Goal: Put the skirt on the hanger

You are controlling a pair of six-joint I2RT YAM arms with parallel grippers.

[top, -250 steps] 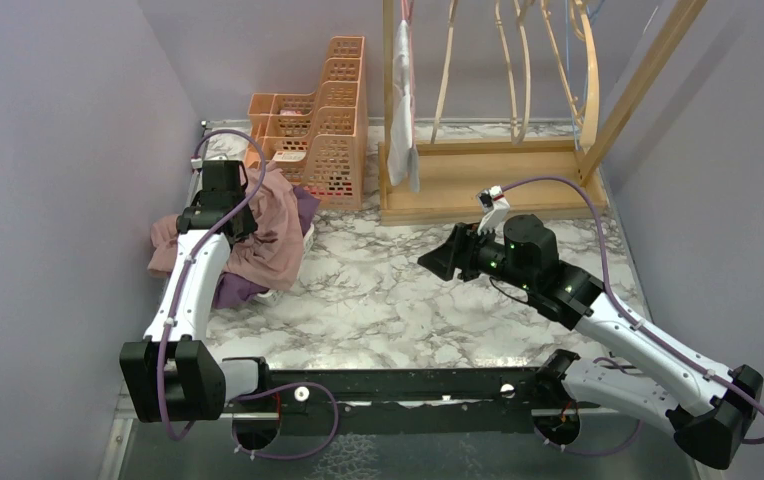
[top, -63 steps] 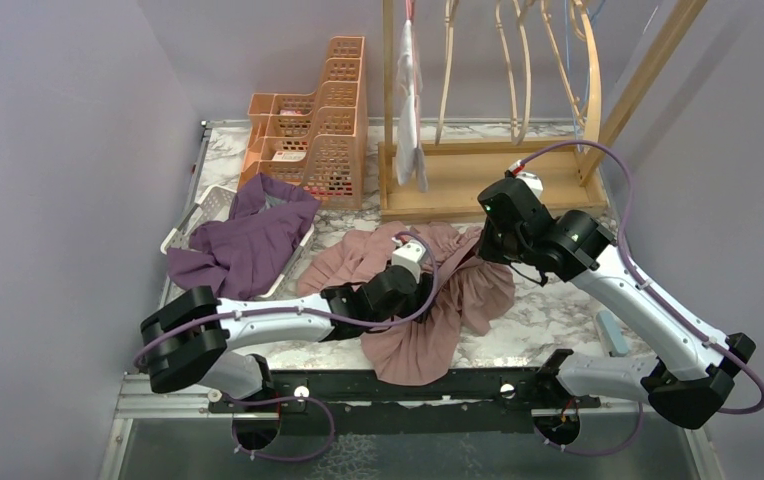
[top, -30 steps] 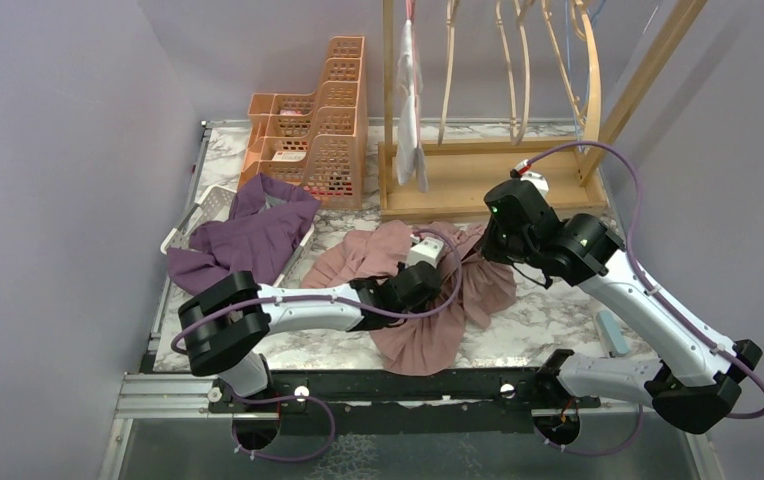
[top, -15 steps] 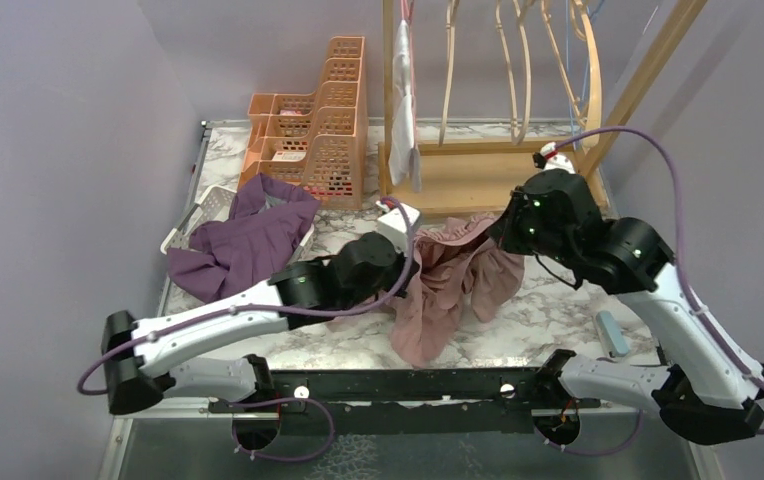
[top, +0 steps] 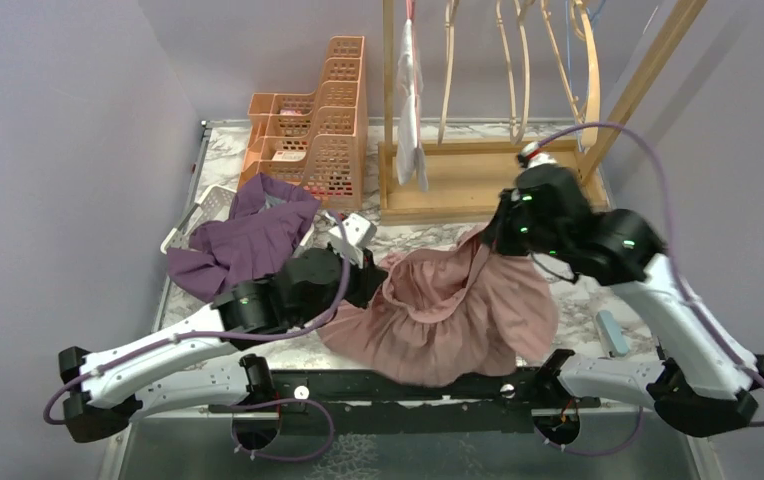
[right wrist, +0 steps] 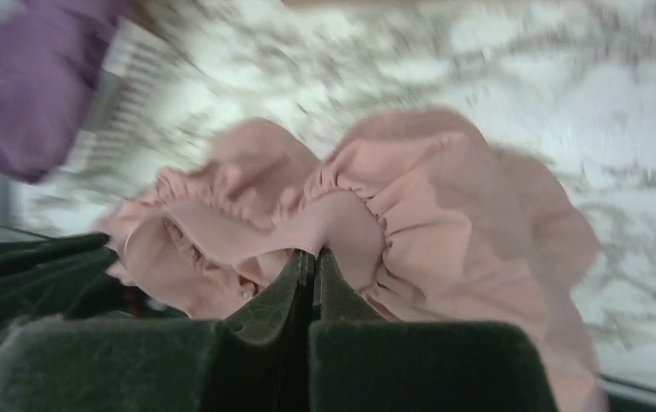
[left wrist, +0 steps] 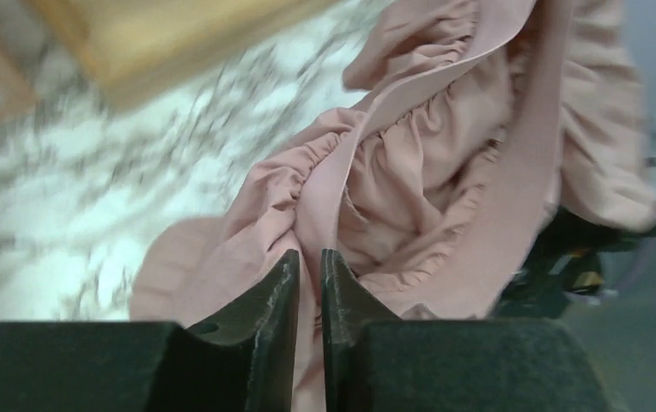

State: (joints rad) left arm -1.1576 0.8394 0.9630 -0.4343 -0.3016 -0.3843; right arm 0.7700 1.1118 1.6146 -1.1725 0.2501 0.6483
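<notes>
The pink skirt [top: 448, 305] hangs spread between my two grippers above the table's near middle. My left gripper [top: 373, 280] pinches its waistband at the left end. In the left wrist view the fingers [left wrist: 309, 255] stand a narrow slit apart with the pink band [left wrist: 410, 172] running between them. My right gripper [top: 493, 235] holds the waistband's other end higher up. Its fingers [right wrist: 312, 251] are pressed shut on the gathered edge of the skirt [right wrist: 428, 189]. Bare wooden hangers [top: 518, 60] hang on the rack at the back.
The rack's wooden base [top: 458, 175] lies just behind the right gripper, with a white garment [top: 410, 100] hanging on it. Orange baskets [top: 318, 120] stand at the back left. A purple garment [top: 243, 240] lies over a white basket [top: 198, 215]. A small blue object [top: 613, 332] lies at the right.
The left gripper has risen, still holding the waistband. The skirt has come up off the table and spread wide between the grippers.
</notes>
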